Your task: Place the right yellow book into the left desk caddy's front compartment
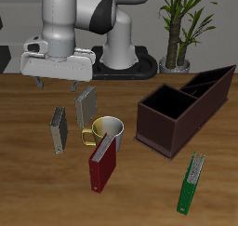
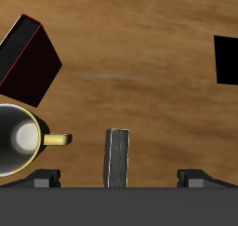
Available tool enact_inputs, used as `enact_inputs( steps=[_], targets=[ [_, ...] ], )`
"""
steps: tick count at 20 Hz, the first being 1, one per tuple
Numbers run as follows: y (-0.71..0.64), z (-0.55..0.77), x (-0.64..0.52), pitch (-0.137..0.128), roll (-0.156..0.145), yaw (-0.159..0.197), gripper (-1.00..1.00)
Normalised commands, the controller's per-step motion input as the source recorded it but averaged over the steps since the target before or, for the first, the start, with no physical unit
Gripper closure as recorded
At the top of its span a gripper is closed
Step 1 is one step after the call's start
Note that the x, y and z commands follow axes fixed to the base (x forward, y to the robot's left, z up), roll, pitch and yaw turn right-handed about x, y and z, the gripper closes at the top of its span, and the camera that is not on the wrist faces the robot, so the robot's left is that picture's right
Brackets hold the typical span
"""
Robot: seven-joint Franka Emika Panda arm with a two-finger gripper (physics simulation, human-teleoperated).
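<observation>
The right yellow book (image 1: 59, 129), small and thin with a dark grey cover and an olive-yellow spine, stands on the table beside the mug's handle. In the wrist view it (image 2: 117, 155) is in line with the gap between my fingers. My gripper (image 1: 57, 83) is open and empty, well above the book, and the wrist view shows it (image 2: 119, 178) with both fingertips (image 2: 42, 179) spread wide. The left desk caddy (image 1: 185, 106), a long dark maroon-brown open box with partitions, lies across the table from the book, on the far side of the mug.
A paler, larger grey book (image 1: 85, 106) stands just behind the mug (image 1: 106, 130) (image 2: 19, 141). A dark red book (image 1: 102, 163) (image 2: 28, 58) stands nearer the front edge. A green book stands before the caddy. A black shape (image 2: 226, 59) shows in the wrist view.
</observation>
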Motion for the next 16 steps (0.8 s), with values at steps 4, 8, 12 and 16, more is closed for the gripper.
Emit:
enact_inputs(
  steps=[4, 8, 12, 16],
  targets=[
    [-0.21, -0.19, 0.04, -0.002, -0.038, -0.012, -1.00],
    [-0.24, -0.21, 0.05, 0.017, -0.035, -0.025, -1.00],
    [-0.15, -0.18, 0.03, 0.009, -0.030, -0.019, -1.00],
    [0.07, -0.10, 0.01, 0.001, 0.001, 0.000, -1.00]
  ],
)
